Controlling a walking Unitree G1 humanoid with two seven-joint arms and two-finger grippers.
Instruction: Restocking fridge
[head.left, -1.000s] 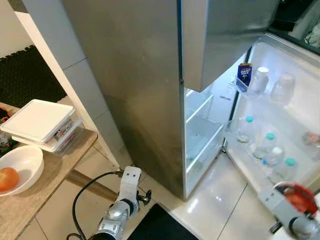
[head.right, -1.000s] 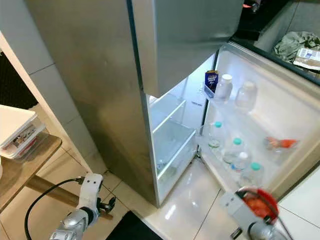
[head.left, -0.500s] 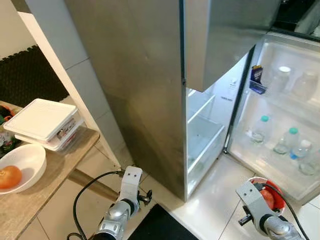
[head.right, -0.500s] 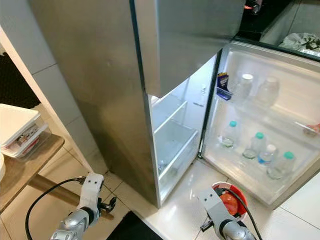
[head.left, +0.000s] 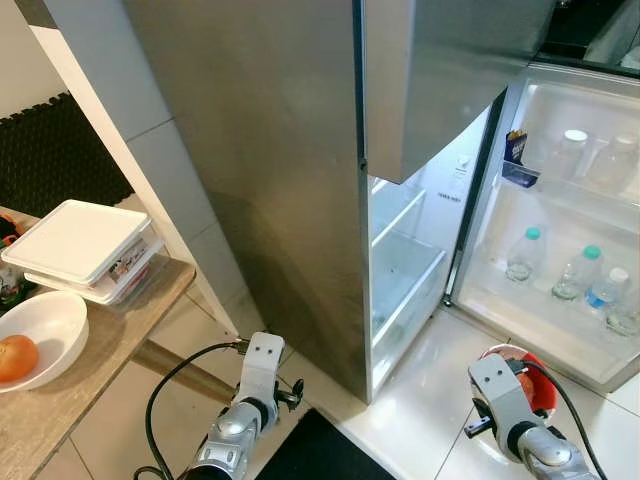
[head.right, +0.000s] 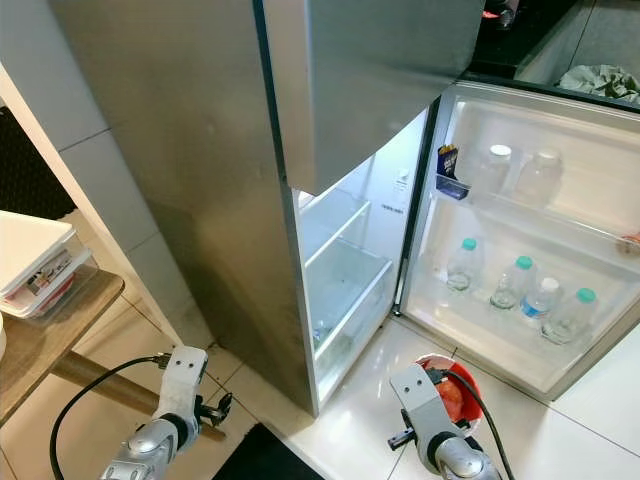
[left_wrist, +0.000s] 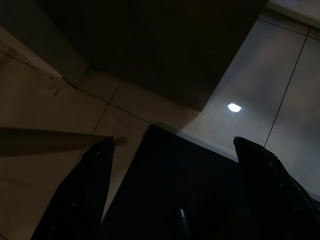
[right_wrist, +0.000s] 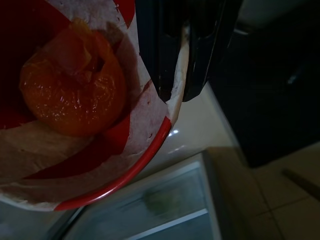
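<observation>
You are facing a tall stainless fridge (head.left: 290, 170), its upper door closed and its lower door (head.right: 530, 290) swung wide open to the right. Inside the lower compartment you can see pale, lit shelves and a clear drawer (head.left: 405, 275). The open door's lower rack holds four water bottles (head.right: 520, 285) with teal and white caps in a row; its upper rack carries a small blue carton (head.right: 447, 160) and two clear jars (head.right: 520, 172) just beside it.

On your far left stands a wooden table (head.left: 90, 350) with a stack of white lidded containers (head.left: 80, 245), and nearer you a white bowl (head.left: 35, 335) with an orange fruit (head.left: 15, 357) in it. A dark mat (head.left: 320, 450) lies on the pale tiled floor near the foot of the fridge.

Your right gripper (right_wrist: 180, 85) is low at the right, above the floor in front of the open door, with both black fingers pinched on the rim of a red and white bowl (right_wrist: 100, 150). In that bowl sits an orange piece of food (right_wrist: 72, 97).

Your left gripper (left_wrist: 170, 200) hangs idle low at the left, its two fingers spread apart above the dark mat.
</observation>
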